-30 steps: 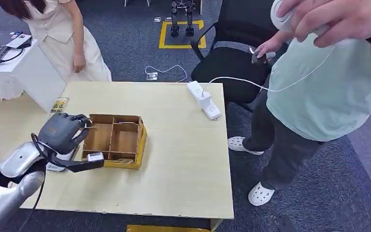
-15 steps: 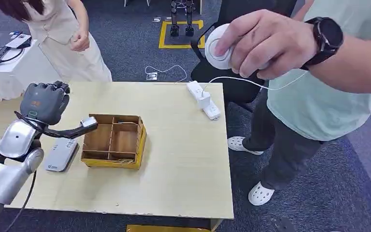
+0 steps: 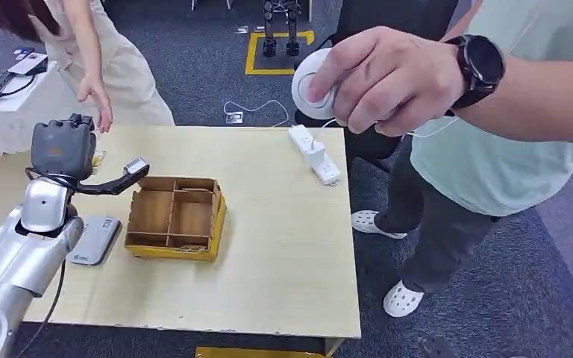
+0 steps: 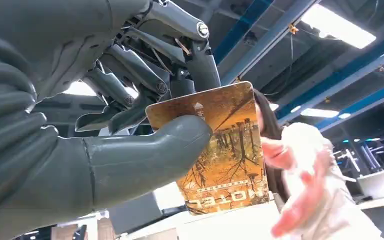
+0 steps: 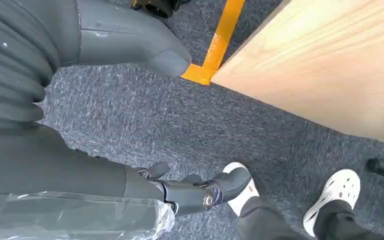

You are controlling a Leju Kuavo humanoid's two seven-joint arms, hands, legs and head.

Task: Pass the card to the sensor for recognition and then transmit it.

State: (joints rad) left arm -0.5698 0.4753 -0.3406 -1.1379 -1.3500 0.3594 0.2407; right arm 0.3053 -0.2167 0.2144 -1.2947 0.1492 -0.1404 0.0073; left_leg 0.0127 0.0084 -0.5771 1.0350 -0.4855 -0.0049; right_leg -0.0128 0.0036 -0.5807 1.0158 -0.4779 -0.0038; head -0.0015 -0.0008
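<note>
The left robot hand (image 3: 62, 149) is raised above the surface's (image 3: 283, 246) far left corner, pinching a hotel card (image 4: 220, 150) between thumb and fingers; the right robot hand (image 5: 180, 192) hangs over the carpet, fingers spread, holding nothing.

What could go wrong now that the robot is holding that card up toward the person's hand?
The left hand pinches the card near one end only, so it might slip and drop before the reaching person's hand takes it. That hand is close to the robot's fingers and could get bumped. A dropped card might land off the table.
</note>
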